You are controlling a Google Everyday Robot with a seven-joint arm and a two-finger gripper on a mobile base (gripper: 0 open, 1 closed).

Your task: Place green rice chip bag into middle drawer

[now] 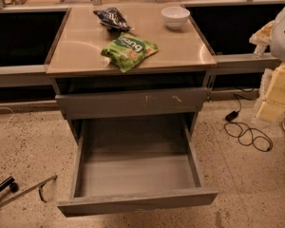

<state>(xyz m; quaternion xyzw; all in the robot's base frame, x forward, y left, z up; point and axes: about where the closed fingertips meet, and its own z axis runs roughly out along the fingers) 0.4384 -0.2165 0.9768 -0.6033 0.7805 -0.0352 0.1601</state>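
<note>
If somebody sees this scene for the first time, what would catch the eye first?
The bright green rice chip bag lies at the front of the cabinet top, and below it the middle drawer stands pulled wide open with nothing in it. The gripper hangs at the right edge, apart from both.

A tan surface carries a dark blue and white snack bag near its back edge and a white bowl to the right of it, apart. A black cable loops on the speckled floor. The gripper hangs at the right edge.
</note>
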